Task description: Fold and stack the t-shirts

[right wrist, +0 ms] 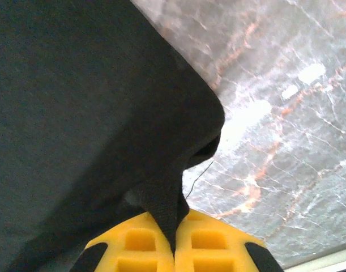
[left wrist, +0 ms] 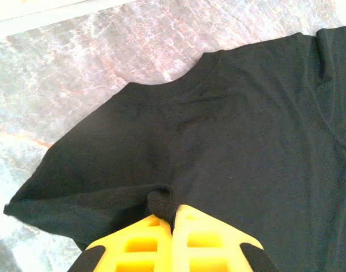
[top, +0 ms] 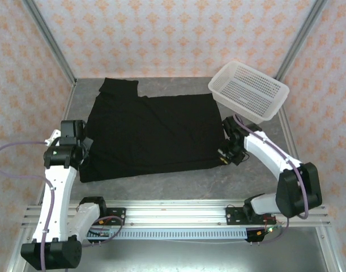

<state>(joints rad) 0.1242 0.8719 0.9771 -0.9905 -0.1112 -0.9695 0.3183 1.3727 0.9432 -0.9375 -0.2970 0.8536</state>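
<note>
Garment under inspection: one black t-shirt (top: 150,133), which lay spread flat on the grey marbled tabletop (top: 178,178), plain side up, between the two arms. We found the left jaws closed tight on a pinch of cloth at the shirt's left edge, and the neckline (left wrist: 173,76) lay just beyond them. We found the right jaws clamped likewise on a fold at the shirt's right edge, with cloth drawn up between the yellow pads (right wrist: 212,238). We noted a white perforated basket (top: 249,90) just beside the shirt's far right corner.
</note>
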